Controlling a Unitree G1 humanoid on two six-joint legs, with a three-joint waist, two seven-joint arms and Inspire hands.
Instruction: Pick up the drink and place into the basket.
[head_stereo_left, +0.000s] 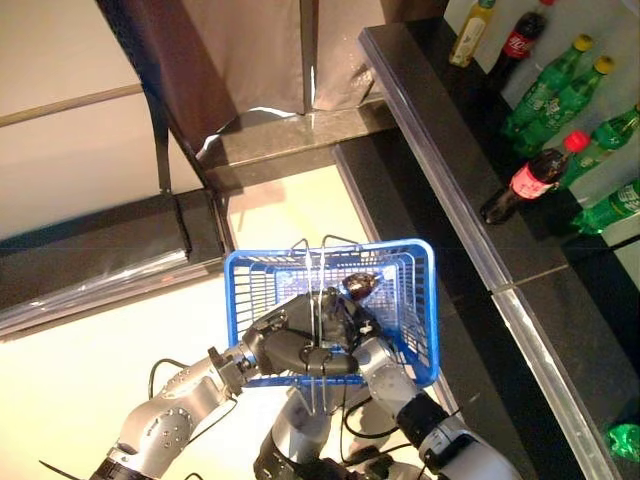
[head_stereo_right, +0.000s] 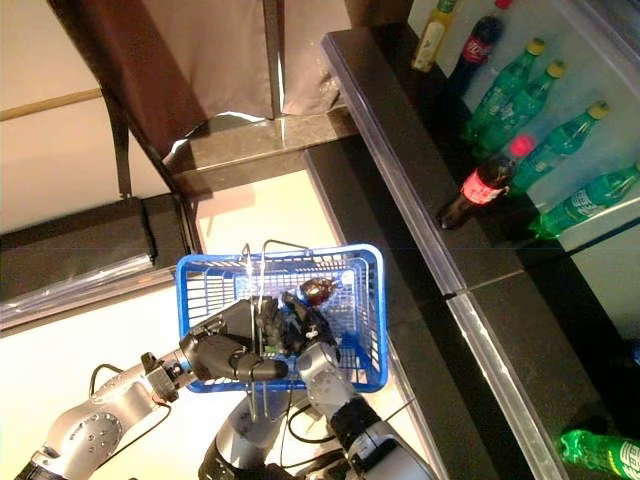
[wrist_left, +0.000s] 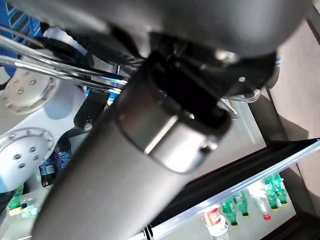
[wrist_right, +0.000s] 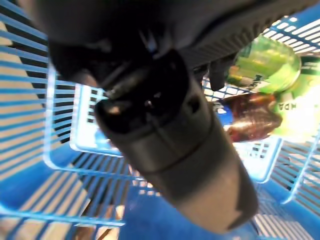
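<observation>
Drink (wrist_right: 250, 120) lies in blue basket (head_stereo_left: 420, 300), just beside right hand (head_stereo_left: 350, 318) fingers

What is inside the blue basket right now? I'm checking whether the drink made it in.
Inside the blue basket lies a dark cola bottle, with the right hand over it. The right wrist view also shows a green bottle. The basket floor beneath the hand is hidden.

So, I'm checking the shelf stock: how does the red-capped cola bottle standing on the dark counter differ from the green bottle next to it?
The cola bottle is dark with a red label and red cap; the green bottle is translucent green with a yellow cap. The cola bottle's base reaches nearer the counter edge, while the green bottle sits further back. Both stand upright, caps pointing up.
</observation>
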